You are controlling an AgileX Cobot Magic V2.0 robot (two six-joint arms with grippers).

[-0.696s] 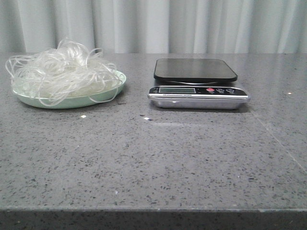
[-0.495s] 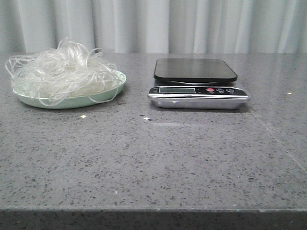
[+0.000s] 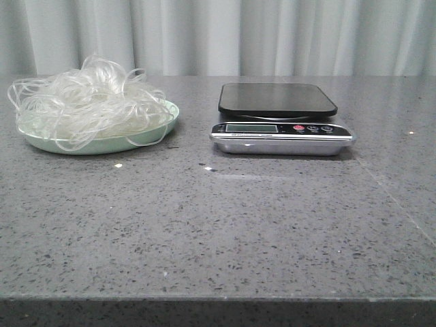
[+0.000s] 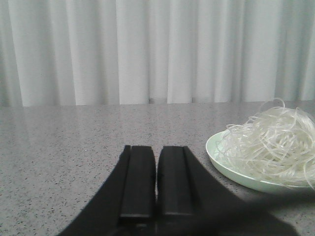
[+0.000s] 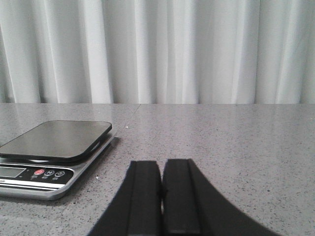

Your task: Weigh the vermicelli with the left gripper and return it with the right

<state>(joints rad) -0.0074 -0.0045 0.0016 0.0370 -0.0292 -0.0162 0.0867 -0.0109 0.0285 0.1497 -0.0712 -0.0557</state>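
Note:
The vermicelli (image 3: 85, 99) is a fluffy nest of translucent whitish strands heaped on a pale green plate (image 3: 102, 144) at the table's back left. It also shows in the left wrist view (image 4: 270, 145). A kitchen scale (image 3: 279, 119) with a black platform and a silver front stands at the back centre, nothing on it; it also shows in the right wrist view (image 5: 51, 155). My left gripper (image 4: 156, 150) is shut and empty, low over the table, apart from the plate (image 4: 231, 169). My right gripper (image 5: 162, 164) is shut and empty, beside the scale. Neither gripper shows in the front view.
The grey speckled stone table (image 3: 218, 231) runs to a front edge near the bottom of the front view. A white curtain (image 3: 225, 34) hangs behind the table.

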